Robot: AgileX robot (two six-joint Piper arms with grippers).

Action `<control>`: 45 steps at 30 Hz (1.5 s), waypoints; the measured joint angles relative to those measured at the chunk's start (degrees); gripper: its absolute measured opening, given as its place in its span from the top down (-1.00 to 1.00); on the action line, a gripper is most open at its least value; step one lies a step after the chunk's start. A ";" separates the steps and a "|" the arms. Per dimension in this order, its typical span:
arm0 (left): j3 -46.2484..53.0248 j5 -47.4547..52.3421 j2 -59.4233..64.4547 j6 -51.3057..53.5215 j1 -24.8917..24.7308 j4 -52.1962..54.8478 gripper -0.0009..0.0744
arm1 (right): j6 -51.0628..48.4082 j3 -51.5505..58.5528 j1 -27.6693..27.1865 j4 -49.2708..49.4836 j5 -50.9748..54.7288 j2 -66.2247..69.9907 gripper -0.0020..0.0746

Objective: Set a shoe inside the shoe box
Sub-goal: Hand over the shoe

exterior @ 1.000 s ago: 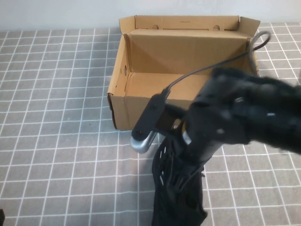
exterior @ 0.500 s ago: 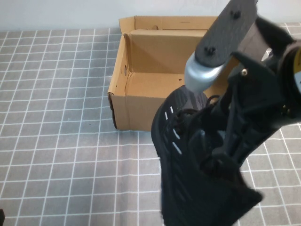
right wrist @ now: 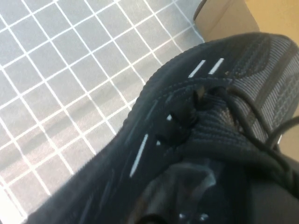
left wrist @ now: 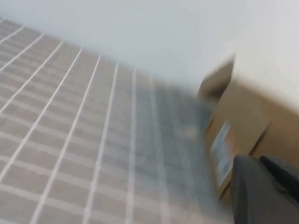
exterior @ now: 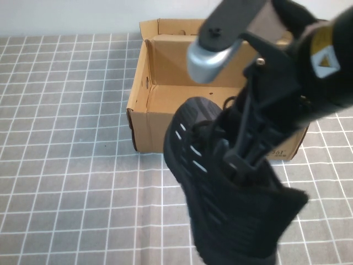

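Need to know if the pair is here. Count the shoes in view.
1. The black shoe hangs from the right gripper, lifted in front of the open shoe box. Part of the box floor is hidden behind it. The left gripper is out of the high view.

Right arm [exterior: 309, 61]: black housing, matte. Yellow label with a triangular mark on the upper casing. Silver-grey rounded cap on a dark flat plate bearing two small black screws. Right gripper [exterior: 248, 149]: black, slender links. Left gripper [left wrist: 261, 191]: dark grey, smooth, only a blurred part visible.
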 joint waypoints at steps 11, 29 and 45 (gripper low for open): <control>-6.65 0.40 0.00 -0.01 -0.64 -9.46 0.99 | 0.00 -11.20 0.00 -2.32 2.89 9.54 0.96; -37.06 27.29 39.31 72.71 -4.89 -50.94 0.99 | 0.00 -28.10 -6.83 -1.44 3.22 22.19 0.96; -64.16 19.46 73.20 75.93 -9.56 -41.47 0.99 | 0.35 -35.80 -16.35 2.61 3.35 29.37 0.96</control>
